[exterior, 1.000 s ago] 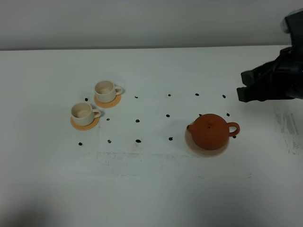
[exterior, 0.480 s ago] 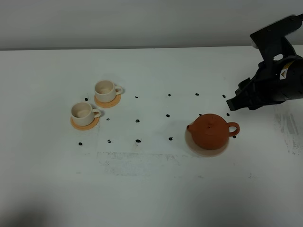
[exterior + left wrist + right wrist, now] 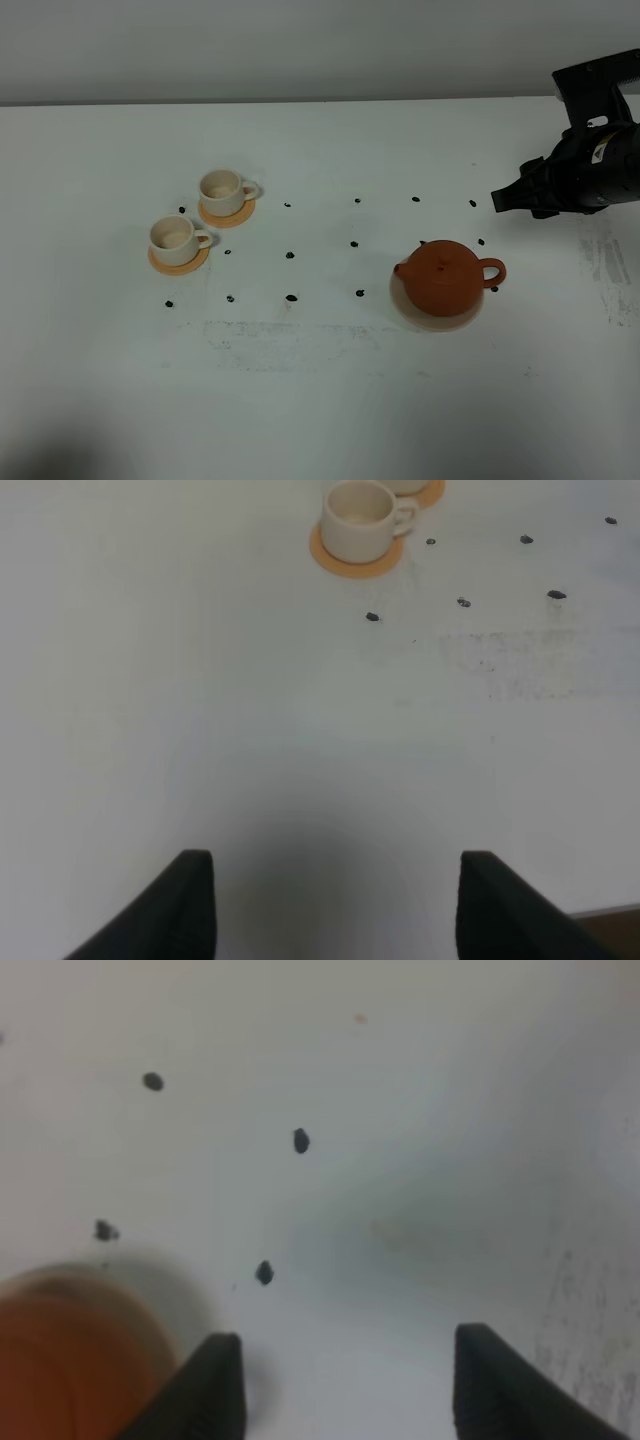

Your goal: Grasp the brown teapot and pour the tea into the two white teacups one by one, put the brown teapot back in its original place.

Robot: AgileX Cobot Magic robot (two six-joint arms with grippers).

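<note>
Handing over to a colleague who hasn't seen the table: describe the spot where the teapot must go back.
On the white table, look right of centre for the brown teapot. The pale beige-pink disc lies flat under it, showing as a rim around its base. It is paler and wider than the orange coasters under the two white teacups on the left.

The matte black right arm (image 3: 585, 170) carries a boxy housing (image 3: 592, 84) on top and a small pale label (image 3: 603, 152) with a yellow mark. The left pincer (image 3: 335, 905) and right pincer (image 3: 345, 1385) each end in two black wedge-shaped fingers (image 3: 188, 912).
</note>
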